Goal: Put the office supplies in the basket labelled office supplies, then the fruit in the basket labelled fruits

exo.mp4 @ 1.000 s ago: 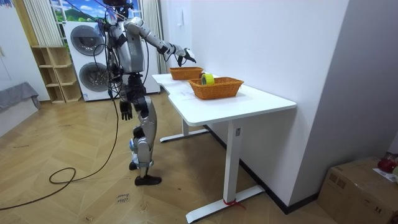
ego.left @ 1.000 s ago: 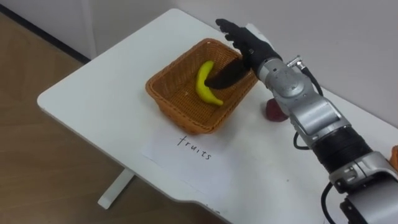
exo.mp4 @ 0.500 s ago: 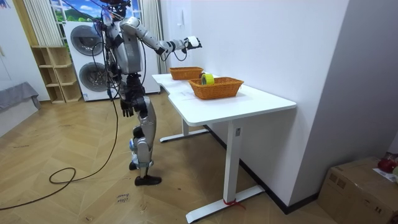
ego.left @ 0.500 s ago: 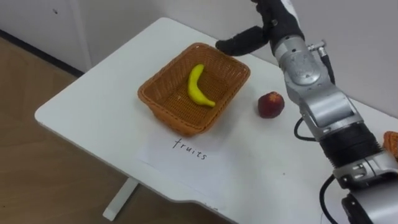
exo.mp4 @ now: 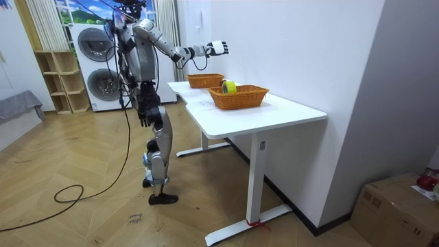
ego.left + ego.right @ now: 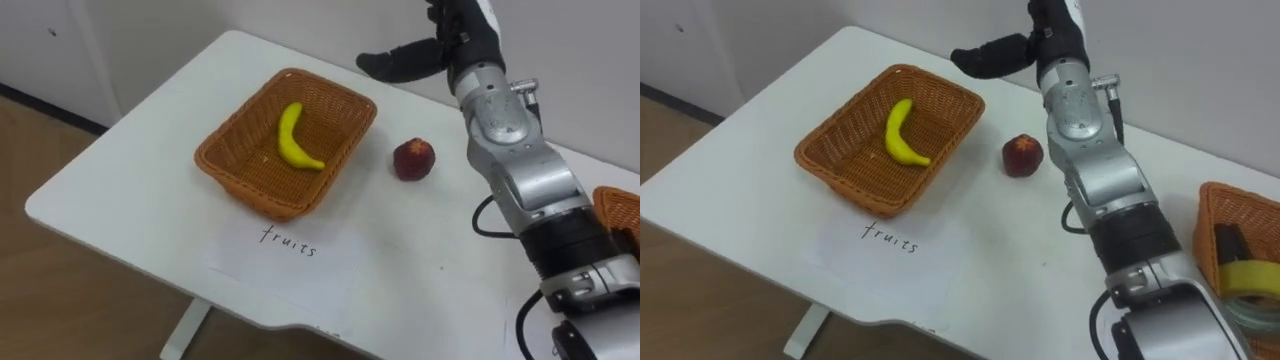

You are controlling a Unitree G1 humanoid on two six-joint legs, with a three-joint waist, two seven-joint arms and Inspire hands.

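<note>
Standing at the long side of the white surface (image 6: pixel 120 190), the robot holds its right robot hand (image 6: pixel 445 45) up in the air beyond the fruit basket (image 6: pixel 228 168), with the fingers loosely spread and nothing in them. The left robot hand (image 5: pixel 143 115) hangs down by its hip.

From where I stand, the job looks partly done. A banana (image 6: pixel 292 138) lies inside the fruit basket, which sits just behind a handwritten sheet of paper (image 6: pixel 290 245). A red fruit (image 6: pixel 413 159) sits on the bare surface just beside that basket, so it looks like the next piece to go in. Further along to the robot's right, a second basket (image 6: pixel 1208 215) holds a roll of yellow tape (image 6: pixel 1243 275) and a dark item I can't make out. I can see nothing else loose on the surface.
</note>
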